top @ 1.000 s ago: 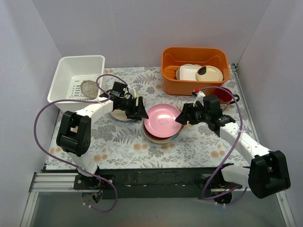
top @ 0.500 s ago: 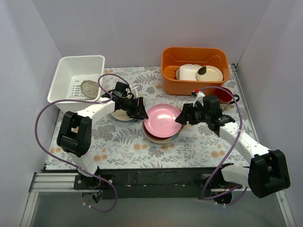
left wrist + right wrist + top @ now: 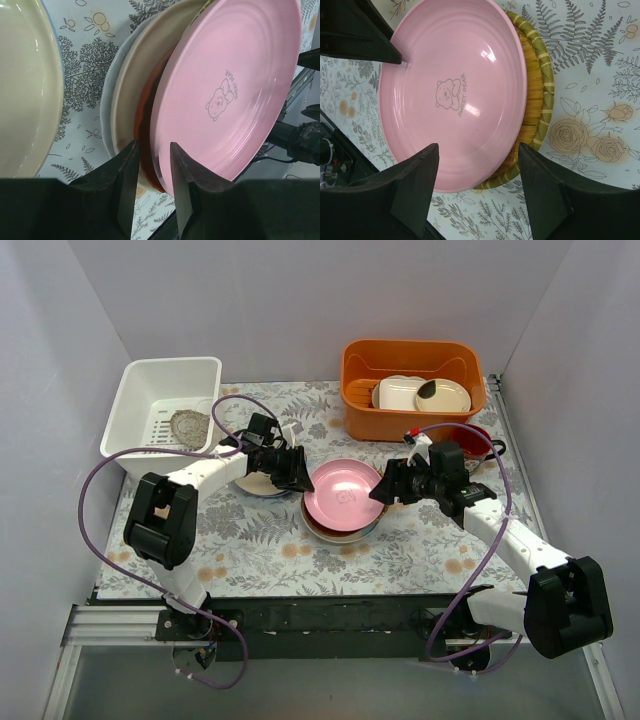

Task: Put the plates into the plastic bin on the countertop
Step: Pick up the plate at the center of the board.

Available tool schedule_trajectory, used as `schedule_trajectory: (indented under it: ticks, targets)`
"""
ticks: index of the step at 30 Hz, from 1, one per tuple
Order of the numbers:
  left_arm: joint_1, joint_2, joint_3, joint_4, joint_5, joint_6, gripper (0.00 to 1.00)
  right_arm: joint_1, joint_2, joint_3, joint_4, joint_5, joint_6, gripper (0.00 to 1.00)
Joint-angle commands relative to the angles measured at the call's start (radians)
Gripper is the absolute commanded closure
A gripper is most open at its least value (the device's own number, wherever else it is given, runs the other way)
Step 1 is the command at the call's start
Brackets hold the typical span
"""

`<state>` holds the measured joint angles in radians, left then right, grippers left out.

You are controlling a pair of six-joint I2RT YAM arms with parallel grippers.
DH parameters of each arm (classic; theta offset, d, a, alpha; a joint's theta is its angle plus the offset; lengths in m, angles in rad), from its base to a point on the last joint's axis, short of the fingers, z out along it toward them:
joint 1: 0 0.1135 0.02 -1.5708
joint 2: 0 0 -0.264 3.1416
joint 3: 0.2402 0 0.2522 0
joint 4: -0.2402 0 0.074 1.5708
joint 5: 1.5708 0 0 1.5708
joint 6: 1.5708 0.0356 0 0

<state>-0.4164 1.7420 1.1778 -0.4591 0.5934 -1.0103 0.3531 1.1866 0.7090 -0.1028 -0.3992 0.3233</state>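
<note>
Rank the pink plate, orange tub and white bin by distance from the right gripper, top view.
From the right gripper:
1. Pink plate, at its fingertips, centre.
2. Orange tub, behind it, back right.
3. White bin, far back left.

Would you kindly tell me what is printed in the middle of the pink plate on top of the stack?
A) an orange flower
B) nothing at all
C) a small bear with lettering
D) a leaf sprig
C: the pink plate carries a small bear outline with the words SWEET BEAR beside it, readable in both wrist views.
</note>
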Motion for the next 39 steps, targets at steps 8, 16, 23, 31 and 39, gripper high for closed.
schedule_trajectory:
  ticks: [8, 16, 23, 31, 39]
  targets:
    - [-0.016, 0.005, 0.031, -0.003, -0.041, 0.010, 0.79, -0.005, 0.013, -0.005, 0.060, -0.039, 0.014, 0.28]
    - [-0.016, -0.006, 0.033, -0.013, -0.064, 0.015, 1.00, -0.005, 0.008, -0.016, 0.074, -0.043, 0.019, 0.28]
    - [-0.016, -0.015, 0.029, -0.012, -0.073, 0.009, 1.00, -0.005, 0.008, -0.022, 0.084, -0.053, 0.025, 0.29]
    - [-0.016, -0.012, 0.036, -0.012, -0.070, 0.006, 1.00, -0.005, 0.013, -0.020, 0.086, -0.052, 0.030, 0.28]
    - [-0.016, -0.021, 0.033, -0.010, -0.076, 0.003, 1.00, -0.005, 0.027, -0.022, 0.092, -0.061, 0.034, 0.28]
